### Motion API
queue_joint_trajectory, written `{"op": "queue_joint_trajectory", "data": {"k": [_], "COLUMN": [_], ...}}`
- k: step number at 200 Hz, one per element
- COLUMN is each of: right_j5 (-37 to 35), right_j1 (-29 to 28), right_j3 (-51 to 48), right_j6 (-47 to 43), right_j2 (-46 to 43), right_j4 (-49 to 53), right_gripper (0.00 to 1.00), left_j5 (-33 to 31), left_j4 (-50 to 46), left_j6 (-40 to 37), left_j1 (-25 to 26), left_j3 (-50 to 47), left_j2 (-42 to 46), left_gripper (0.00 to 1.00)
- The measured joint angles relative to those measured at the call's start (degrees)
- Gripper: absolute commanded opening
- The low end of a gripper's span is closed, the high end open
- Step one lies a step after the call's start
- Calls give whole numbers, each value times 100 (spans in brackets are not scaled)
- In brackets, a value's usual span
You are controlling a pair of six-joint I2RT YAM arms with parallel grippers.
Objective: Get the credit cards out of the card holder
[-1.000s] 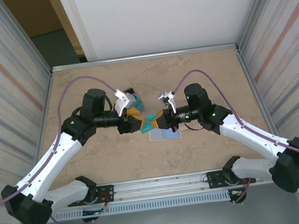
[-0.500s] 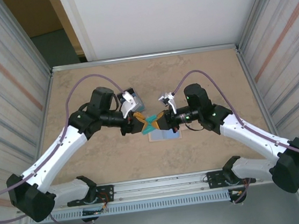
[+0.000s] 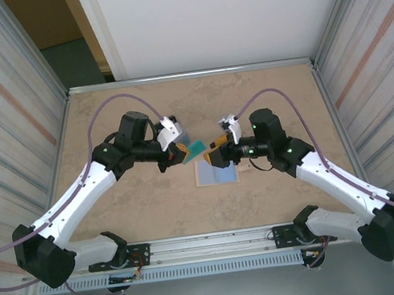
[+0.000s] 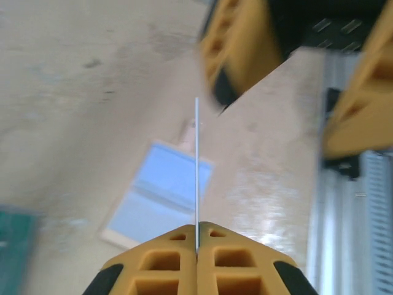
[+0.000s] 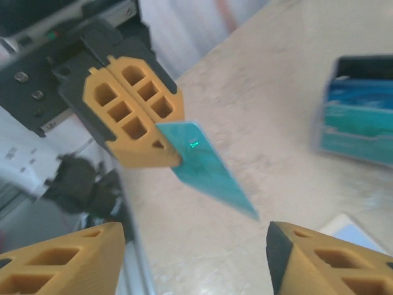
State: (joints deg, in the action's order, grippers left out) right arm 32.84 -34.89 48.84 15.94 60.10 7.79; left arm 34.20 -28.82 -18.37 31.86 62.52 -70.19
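We look down on a beige, marbled table (image 3: 270, 103) with a metal rim. Ribbed walls (image 3: 7, 105) close it in on both sides, and a white panel (image 3: 204, 18) stands at the back. Beside the panel, a doorway (image 3: 63, 34) opens at the back left.

The card holder (image 3: 218, 174) lies open and flat near the table's middle, pale blue faces up. Its long axis runs left to right, parallel to the near edge.

Above its back left corner, the left gripper (image 3: 181, 154) is clamped tight on one end of a teal credit card (image 3: 196, 149), holding it clear of the table. The card's long axis runs from those fingers toward the right gripper (image 3: 213, 154), with the free end pointing that way. We see it edge-on as a thin pale line from the left wrist, and from the right wrist as a teal blade slanting down.

The right gripper's jaws stand wide apart with nothing between them. A pile of cards (image 5: 359, 120) in blue and teal sits on the table, apart from the holder.
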Motion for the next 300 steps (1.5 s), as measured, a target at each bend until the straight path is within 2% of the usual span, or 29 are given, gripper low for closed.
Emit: {"op": "queue_joint_trajectory", "data": {"k": [22,26,70,116,170,270,292,300], "right_j5": [-614,-702,-1790,-2553,-2754,-2813,-2813,-2813], "right_j1": [343,404,680,686,686,691,691,691], "right_j3": [-92,-107,-133,-155,-184,-184,-188,-188], "right_j6": [153,138,428,654,763,787,789,787], "right_j2": [-485,-560,-953,-1099,-1139,-1139,-1139,-1139], "right_j4": [109,136,568,901,946,949,951,953], "right_gripper": [93,100,99,99,99,99,99,99], "left_j5": [-616,-704,-1239,-1283,-1279,-1263,-1239,-1239], "left_j4": [409,470,1051,1252,1257,1123,1016,977], "left_j6": [-457,-544,-1397,-1818,-2098,-2258,-2260,-2264], "left_j1": [-166,-192,-643,-1093,-1165,-1165,-1165,-1165], "left_j3": [-151,-166,-140,282,706,767,785,800], "left_j2": [-234,-302,-1432,-2487,-3082,-3390,-3462,-3471], "left_gripper": [0,0,0,0,0,0,8,16]}}
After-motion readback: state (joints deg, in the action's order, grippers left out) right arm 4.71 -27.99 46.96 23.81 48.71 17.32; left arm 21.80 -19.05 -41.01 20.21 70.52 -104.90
